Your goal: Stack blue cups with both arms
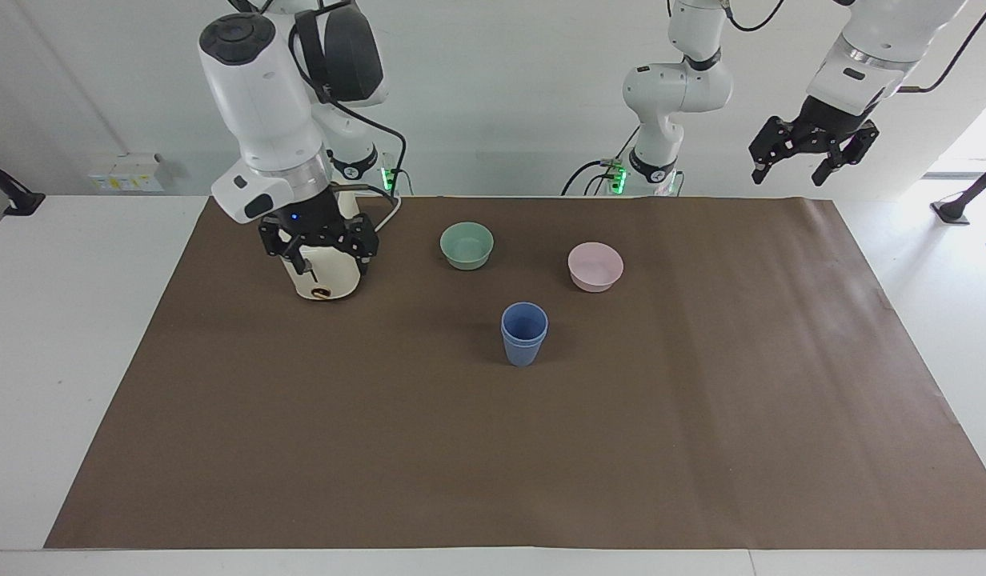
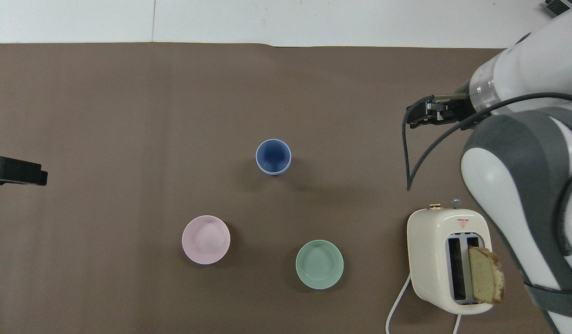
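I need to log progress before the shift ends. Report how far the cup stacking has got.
Done: the blue cups stand nested, one inside the other, upright on the brown mat, farther from the robots than the pink bowl and green bowl. In hand: nothing; the right gripper hangs open and empty over the mat, and the left gripper waits open off the mat. Left: nothing visible on the cups.

Matt plastic blue cups [image 1: 524, 334] on smooth brown paper sheet [image 1: 541, 448]; glossy cream toaster [image 2: 446, 260]
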